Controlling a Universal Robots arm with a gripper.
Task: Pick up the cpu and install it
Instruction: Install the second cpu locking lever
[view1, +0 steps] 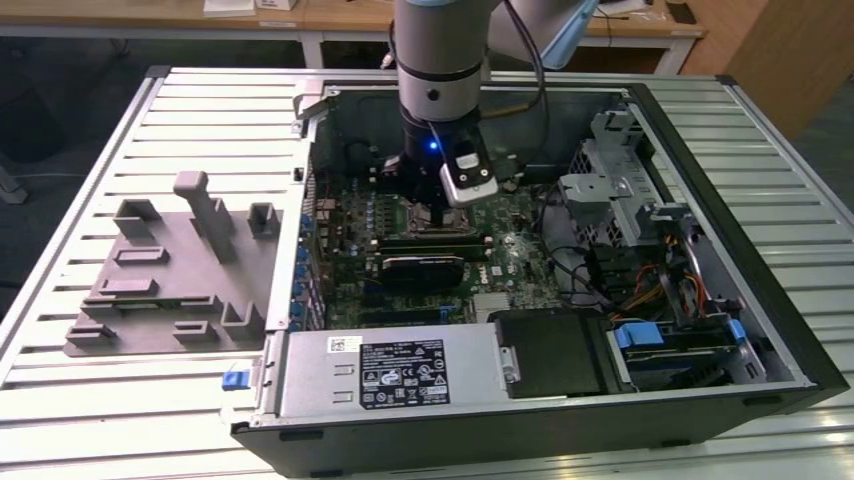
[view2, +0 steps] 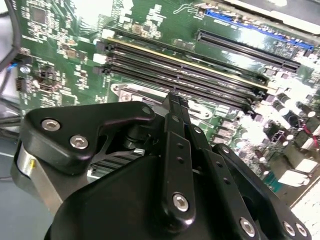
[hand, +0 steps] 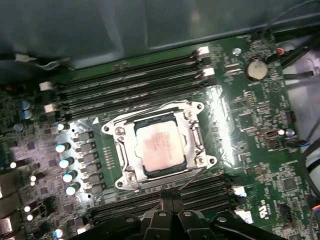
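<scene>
Two of my fingers (view2: 176, 117) were pressed together with nothing between them, so my gripper (hand: 170, 199) was clenched and empty. Just beyond my fingertips, the cpu (hand: 158, 148) lay flat inside the socket frame (hand: 196, 131) on the motherboard (hand: 255, 125), not touching me. Black memory slots (hand: 130, 85) ran beyond the socket, and the computer case (view1: 721, 200) stood around me.

Slatted metal table (view1: 134, 400): bears an open computer case (view1: 747, 330) laid flat, and just beside it a grey moulded fixture block (view1: 174, 270).
</scene>
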